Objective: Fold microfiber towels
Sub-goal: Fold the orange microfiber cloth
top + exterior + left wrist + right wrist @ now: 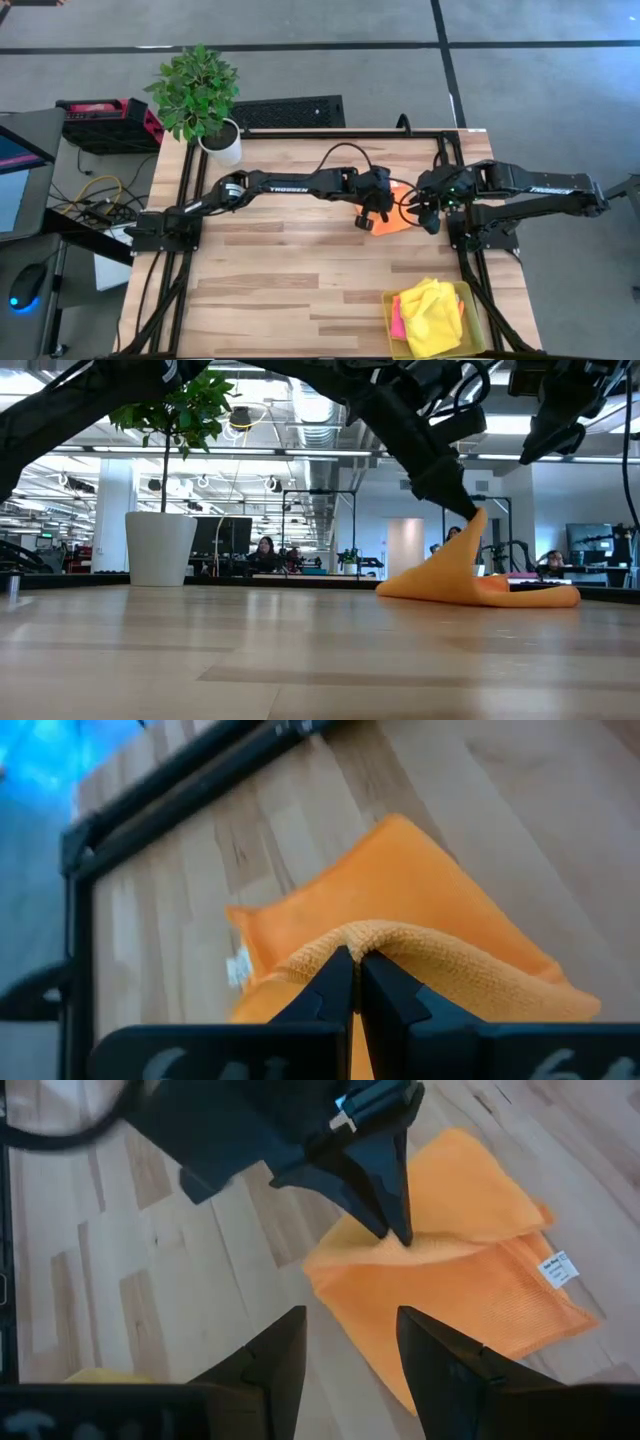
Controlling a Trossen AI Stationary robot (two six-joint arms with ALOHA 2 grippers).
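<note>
While one edge of a soft orange microfiber towel [470,1270] is pinched and lifted off the pale wooden slatted table [290,280], a fold is judged to be under way: the left gripper [356,982] is clenched on the raised hem, and the rest of the cloth is left lying flat near the table's middle, under the two grippers. In the low view the towel [480,582] is seen drawn up into a peak under the dark fingers.

The right gripper [350,1342] is held just above and beside the same towel with its fingers spread apart and nothing between them; it is judged to be waiting to pin or take another edge.

For the next move, the lifted hem would need to be carried across the flat part and laid down so that the edges meet, with the free side kept from being dragged along. The small white label [558,1268] at one corner is left exposed.

At the near right corner a translucent yellow rigid tray [392,299] is seen, in which a bright yellow towel [432,315] and a hot pink towel [398,318] are heaped, well apart from the work. A leafy green plant in a white pot [205,100] stands at the far left. The two grippers are close together, so crowding over the cloth is judged the main hindrance.
</note>
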